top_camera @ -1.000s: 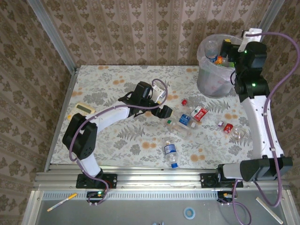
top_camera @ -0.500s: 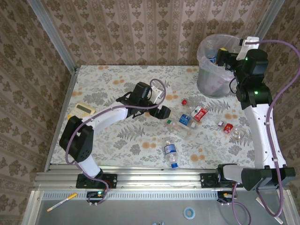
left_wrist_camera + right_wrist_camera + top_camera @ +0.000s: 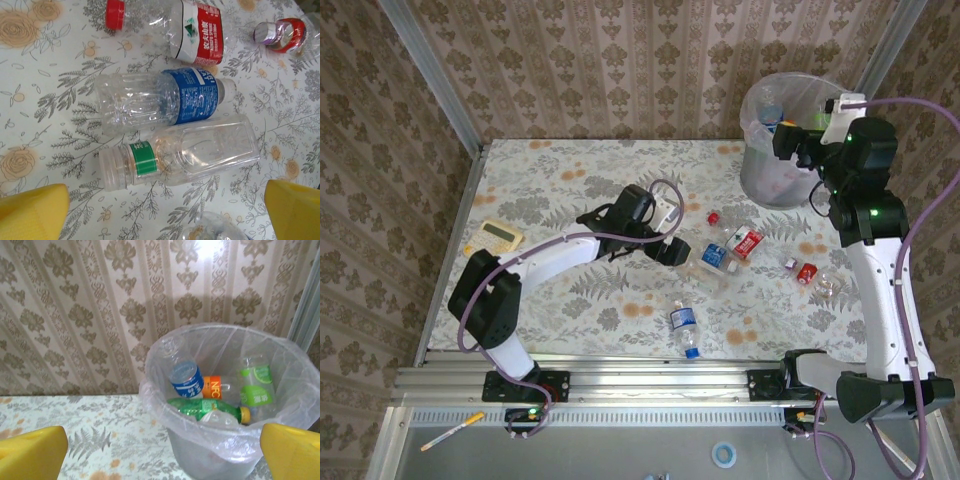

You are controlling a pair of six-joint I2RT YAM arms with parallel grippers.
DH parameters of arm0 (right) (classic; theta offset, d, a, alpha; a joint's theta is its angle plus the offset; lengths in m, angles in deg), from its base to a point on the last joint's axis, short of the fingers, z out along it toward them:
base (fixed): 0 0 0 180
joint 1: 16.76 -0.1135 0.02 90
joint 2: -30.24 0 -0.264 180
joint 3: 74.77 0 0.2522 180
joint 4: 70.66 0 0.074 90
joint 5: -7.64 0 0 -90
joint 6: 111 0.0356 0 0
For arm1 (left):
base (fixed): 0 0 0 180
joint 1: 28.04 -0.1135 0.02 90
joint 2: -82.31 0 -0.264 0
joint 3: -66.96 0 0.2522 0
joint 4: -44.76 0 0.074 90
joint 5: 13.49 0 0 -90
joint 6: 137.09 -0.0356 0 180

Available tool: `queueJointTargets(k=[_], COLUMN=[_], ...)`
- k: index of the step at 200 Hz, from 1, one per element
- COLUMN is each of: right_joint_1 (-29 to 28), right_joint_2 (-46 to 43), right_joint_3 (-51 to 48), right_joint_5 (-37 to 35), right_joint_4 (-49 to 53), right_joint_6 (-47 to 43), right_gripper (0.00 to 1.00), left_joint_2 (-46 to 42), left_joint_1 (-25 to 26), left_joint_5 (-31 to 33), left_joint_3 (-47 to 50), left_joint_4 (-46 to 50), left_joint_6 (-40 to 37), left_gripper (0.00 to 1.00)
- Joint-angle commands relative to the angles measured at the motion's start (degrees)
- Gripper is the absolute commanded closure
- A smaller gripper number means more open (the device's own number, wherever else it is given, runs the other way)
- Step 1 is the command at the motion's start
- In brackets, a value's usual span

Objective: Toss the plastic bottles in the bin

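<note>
So the left gripper point(image 3: 162, 214) hangs wide open just over a green-label bottle point(image 3: 185, 157) lying on the table point(image 3: 30, 100), more bottles point(image 3: 165, 97) beside it. The right gripper point(image 3: 160, 450), wide open too and empty, faces the bin point(image 3: 225, 452), several bottles inside.

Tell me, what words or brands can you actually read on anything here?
"NFC": orange-label bottle in the bin.
"农夫山泉": red-label bottle on the table.
Too blurred or small to read: blue-label bottle, green-band bottle, calculator.
</note>
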Motion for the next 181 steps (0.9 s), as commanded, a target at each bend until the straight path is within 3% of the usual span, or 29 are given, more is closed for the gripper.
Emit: queueJointTargets(k=[1,108,181], right_joint_1=[0.1,0.1,0.0], right_joint_2=[-1.4,-3.2,-6.3], right_joint_3=[-0.9,-4.8,-11.6], right_joint_5=[2.8,8.2,13.7], right_joint_4=[4.0,13.2,15.9], right_joint_6=[1.4,3.6,6.1], right_gripper=[0.0,0.0,0.0], left_joint_2=[-1.7,-4.3,-3.9], left_joint_1=[0.8,3.9,5.5], left_joint_5=[1.4,1.7,5.0], left_joint_3=[0.9,5.3,2.0], left_joint_4=[3.1,8.6,18.8], left_joint_6=[2.0,6.3,8.5], left_gripper=[0.0,0.0,0.0])
